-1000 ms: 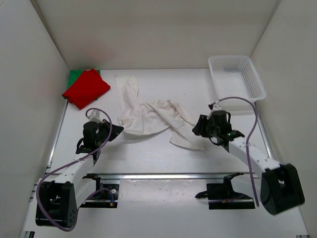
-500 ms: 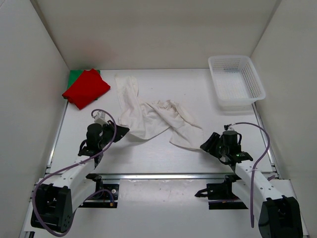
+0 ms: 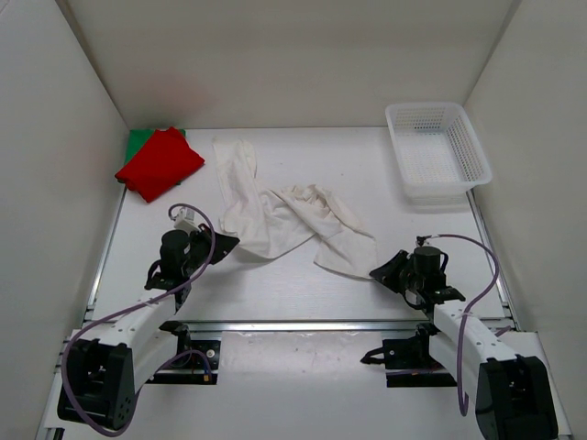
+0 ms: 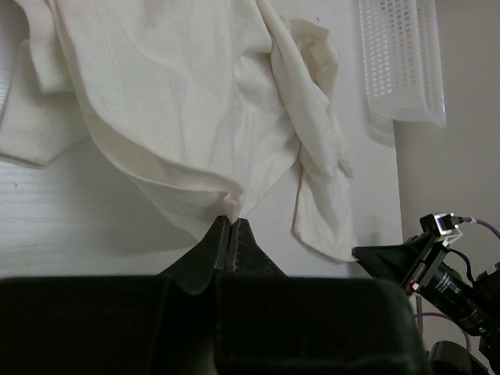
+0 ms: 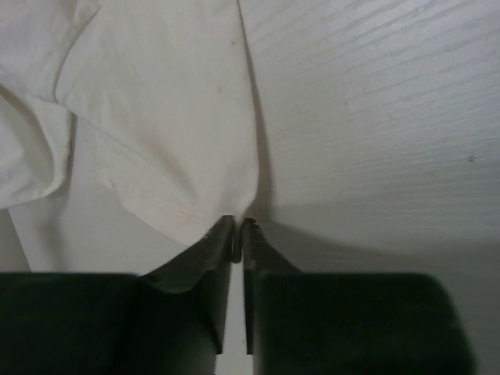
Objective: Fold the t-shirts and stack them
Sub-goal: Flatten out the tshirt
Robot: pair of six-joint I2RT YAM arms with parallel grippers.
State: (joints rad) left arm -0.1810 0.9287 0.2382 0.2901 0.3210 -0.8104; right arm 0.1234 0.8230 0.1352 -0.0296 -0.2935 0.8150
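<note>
The off-white t-shirt (image 3: 292, 220) lies crumpled in the middle of the table, spread wide in the left wrist view (image 4: 180, 101). My left gripper (image 3: 224, 244) is shut on its near left hem, and a small peak of cloth rises from the closed tips (image 4: 232, 222). At the shirt's near right corner (image 5: 164, 125) my right gripper (image 3: 379, 272) has its jaws pressed together on the cloth edge (image 5: 239, 227). The red t-shirt (image 3: 161, 163) lies folded on the green t-shirt (image 3: 138, 139) at the back left corner.
A white mesh basket (image 3: 438, 149) stands at the back right, also seen in the left wrist view (image 4: 400, 62). White walls close in the table on three sides. A metal rail (image 3: 303, 324) runs along the near edge between the arm bases.
My right arm drew back toward the near edge and its gripper, open before, closed on the shirt's near right corner. The left gripper stayed shut on the hem.
</note>
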